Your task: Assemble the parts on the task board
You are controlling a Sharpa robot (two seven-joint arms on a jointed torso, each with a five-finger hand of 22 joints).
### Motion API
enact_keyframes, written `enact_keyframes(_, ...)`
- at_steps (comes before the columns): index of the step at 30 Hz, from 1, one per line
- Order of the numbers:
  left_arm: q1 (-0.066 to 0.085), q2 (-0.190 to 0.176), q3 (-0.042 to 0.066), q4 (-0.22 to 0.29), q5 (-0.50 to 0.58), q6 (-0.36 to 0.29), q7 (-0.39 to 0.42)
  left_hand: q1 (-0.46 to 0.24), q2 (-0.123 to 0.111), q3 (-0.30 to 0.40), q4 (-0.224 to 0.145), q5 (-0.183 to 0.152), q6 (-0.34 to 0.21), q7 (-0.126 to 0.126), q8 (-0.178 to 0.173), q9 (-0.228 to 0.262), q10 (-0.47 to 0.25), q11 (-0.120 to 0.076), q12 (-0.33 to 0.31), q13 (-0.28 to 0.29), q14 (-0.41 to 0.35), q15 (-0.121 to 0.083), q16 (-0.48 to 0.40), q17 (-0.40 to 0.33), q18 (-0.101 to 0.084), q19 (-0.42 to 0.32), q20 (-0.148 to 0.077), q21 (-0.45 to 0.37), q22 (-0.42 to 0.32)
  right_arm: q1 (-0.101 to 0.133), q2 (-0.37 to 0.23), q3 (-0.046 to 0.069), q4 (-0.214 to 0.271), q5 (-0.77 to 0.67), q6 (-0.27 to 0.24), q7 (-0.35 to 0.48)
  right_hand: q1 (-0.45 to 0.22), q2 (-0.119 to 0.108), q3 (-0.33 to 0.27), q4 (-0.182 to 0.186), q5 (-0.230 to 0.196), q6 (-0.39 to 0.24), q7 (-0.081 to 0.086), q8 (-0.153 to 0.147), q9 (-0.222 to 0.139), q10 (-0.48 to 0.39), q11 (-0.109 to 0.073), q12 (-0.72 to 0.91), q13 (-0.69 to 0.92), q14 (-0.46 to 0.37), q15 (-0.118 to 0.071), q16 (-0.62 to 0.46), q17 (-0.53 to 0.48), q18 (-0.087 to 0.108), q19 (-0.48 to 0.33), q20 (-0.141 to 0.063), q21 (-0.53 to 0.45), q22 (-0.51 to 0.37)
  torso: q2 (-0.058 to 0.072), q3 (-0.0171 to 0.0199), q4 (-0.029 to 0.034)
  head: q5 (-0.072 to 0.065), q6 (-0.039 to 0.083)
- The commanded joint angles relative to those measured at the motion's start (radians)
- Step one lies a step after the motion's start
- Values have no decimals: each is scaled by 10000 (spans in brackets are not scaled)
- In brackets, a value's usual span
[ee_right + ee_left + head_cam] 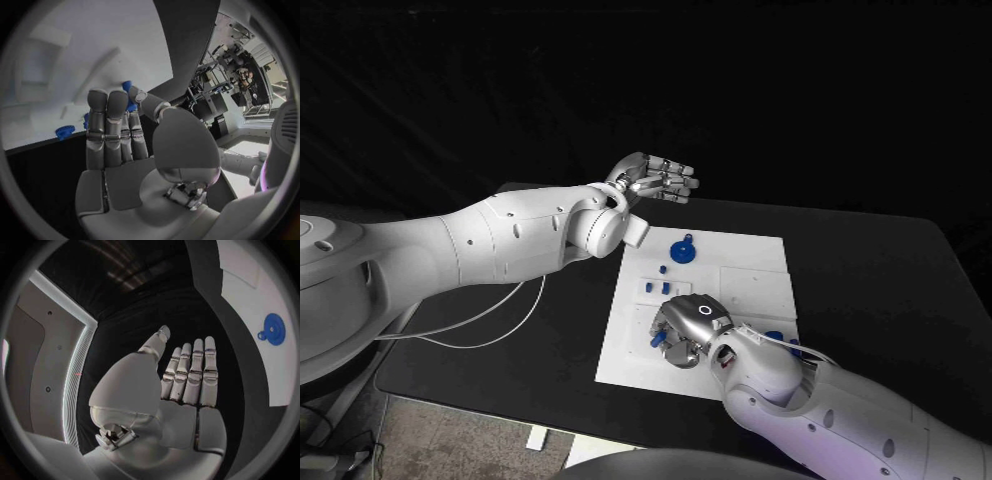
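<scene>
Parts (pixel 664 287) are being left mostly loose on task board (pixel 759 285) | small blue piece (pixel 129 96) is being pinched at right hand (pixel 687 330) fingertips | left hand (pixel 658 180) is being held spread, empty, beyond board's far edge | assembly judged early

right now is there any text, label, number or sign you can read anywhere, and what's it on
None can be read.
Task board: plain white, no print visible.
Blue parts, such as the gear: no marks visible.
Left hand and right hand: a small ring mark on the back of the right hand, no letters legible.
Room clutter behind the right hand in its wrist view: too small and blurred to read.
</scene>
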Motion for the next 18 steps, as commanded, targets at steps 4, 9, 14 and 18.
enact_keyframes(4, 5, 12, 11, 5, 52, 155, 92, -12, 56, -63, -6, -61, -39, -6, 6, -8, -78, 21, 48, 4, -75, 12, -40, -6, 86, 15, 17, 36, -9, -3, 35, -23, -23, -355, 340, -194, -4, 46, 79, -45, 17, 81, -17, 38, 21, 284, -229, 35, 19, -26, -40, 78, -23, 24, 237, -46, -21, 323, -3, -1, -11, -2, -5)
enact_keyframes(9, 5, 25, 11, 0, 52, 158, 93, -12, 56, -63, -6, -61, -39, -6, 6, -8, -78, 21, 48, 4, -75, 12, -40, -6, 86, 15, 17, 36, -9, -3, 117, -58, -30, -386, 407, -200, -4, 46, 79, -45, 17, 81, -17, 38, 21, 284, -229, 35, 19, -26, -40, 78, -23, 24, 237, -46, -21, 323, -2, 0, -9, -7, -7)
enact_keyframes(14, 5, 37, 11, -1, 52, 162, 90, -12, 56, -63, -6, -61, -39, -6, 6, -8, -78, 21, 48, 4, -75, 12, -40, -6, 86, 15, 17, 36, -9, -3, 220, -167, -71, -430, 545, -232, -9, 50, 77, -49, 19, 75, -14, 36, 19, 275, -226, 33, 18, -30, -36, 84, -33, 24, 230, -44, -36, 326, 1, 2, -1, -24, -8)
enact_keyframes(18, 5, 43, 11, -2, 52, 165, 87, -12, 56, -63, -6, -61, -39, -6, 6, -8, -78, 21, 48, 4, -75, 12, -40, -6, 86, 15, 17, 36, -9, 1, 318, -255, -136, -528, 695, -317, -9, 50, 77, -49, 19, 75, -14, 36, 19, 275, -226, 33, 18, -30, -36, 84, -33, 24, 230, -44, -36, 326, 0, -5, 0, -44, -11)
